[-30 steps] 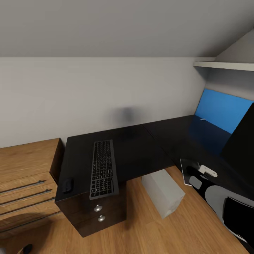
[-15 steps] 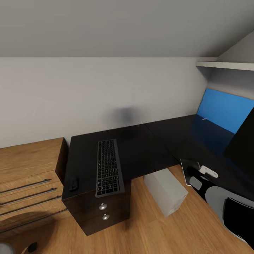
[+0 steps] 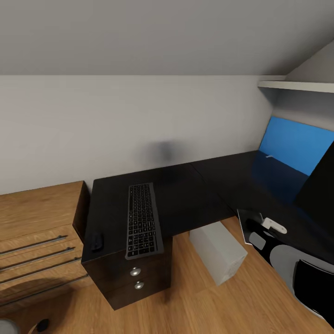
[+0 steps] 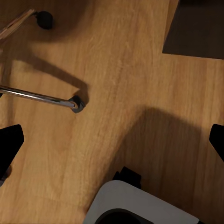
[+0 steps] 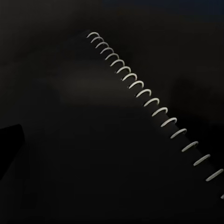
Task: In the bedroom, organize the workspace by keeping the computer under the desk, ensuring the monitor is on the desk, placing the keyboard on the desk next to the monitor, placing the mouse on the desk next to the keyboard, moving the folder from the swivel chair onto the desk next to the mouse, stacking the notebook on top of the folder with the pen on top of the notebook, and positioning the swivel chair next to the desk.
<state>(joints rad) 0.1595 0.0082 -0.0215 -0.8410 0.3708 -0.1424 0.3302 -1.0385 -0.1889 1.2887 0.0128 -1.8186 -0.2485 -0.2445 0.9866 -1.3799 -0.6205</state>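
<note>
Head cam: black L-shaped desk (image 3: pixel 185 195) w/ blue back panel (image 3: pixel 297 146) at right; keyboard (image 3: pixel 143 220) lies lengthwise on the desk's left wing above silver-knobbed drawers (image 3: pixel 135 278), mouse (image 3: pixel 96 241) just beside it, near the edge. Grey computer tower (image 3: pixel 218 250) stands on the wood floor under the desk. Wooden dresser (image 3: pixel 37 232) at left. Left gripper (image 4: pixel 112 144) hangs spread wide over the floor (image 4: pixel 140 79), near a chrome chair leg w/ castor (image 4: pixel 77 103). Right wrist cam: very dark, spiral binding (image 5: pixel 149 100) of a notebook close up; right claw's state can't tell.

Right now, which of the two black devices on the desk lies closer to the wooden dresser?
The mouse, small, at the desk's edge nearest the dresser; the long keyboard lies farther.
</note>
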